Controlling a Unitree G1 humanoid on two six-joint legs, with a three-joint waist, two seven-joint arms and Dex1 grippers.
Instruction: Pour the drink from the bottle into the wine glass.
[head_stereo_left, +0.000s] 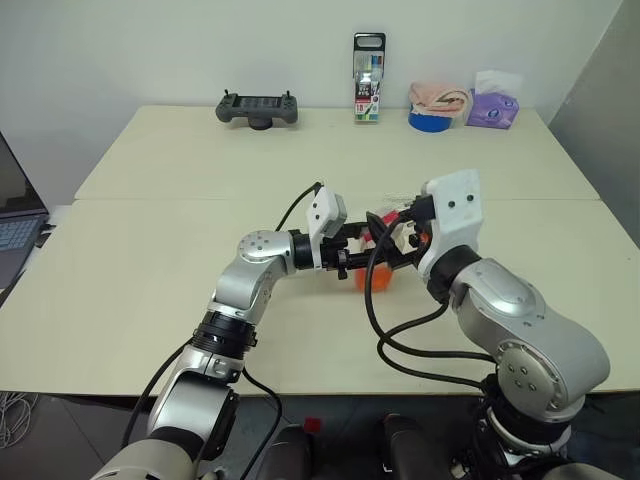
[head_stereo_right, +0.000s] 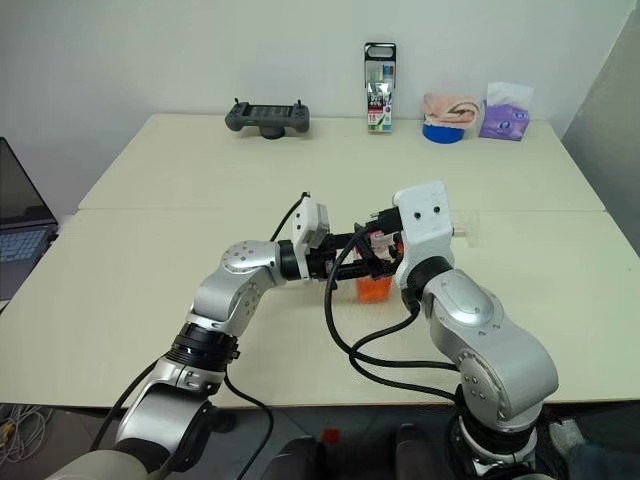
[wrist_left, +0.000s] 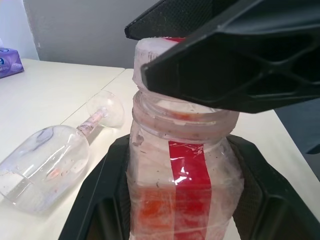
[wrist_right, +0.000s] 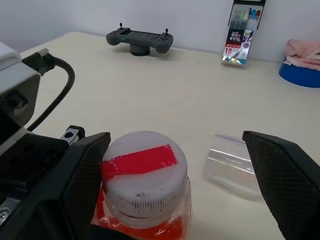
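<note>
The bottle (wrist_left: 182, 165) stands upright on the table near its front middle, clear plastic with a red strip, and orange drink (head_stereo_right: 375, 288) fills its bottom. My left gripper (wrist_left: 182, 205) reaches in from the left and is shut on the bottle's body. The white cap with red tape (wrist_right: 142, 175) is on the bottle. My right gripper (wrist_right: 176, 140) is open at cap height, with one finger close beside the cap and the other well clear. The wine glass (wrist_left: 47, 160) lies on its side on the table just right of the bottle, empty.
Along the table's far edge are a black game controller (head_stereo_left: 257, 108), an upright marker case (head_stereo_left: 368, 78), a blue bowl holding a pink cloth (head_stereo_left: 435, 108) and a purple tissue pack (head_stereo_left: 493, 102). A laptop (head_stereo_left: 15, 215) sits off the left side.
</note>
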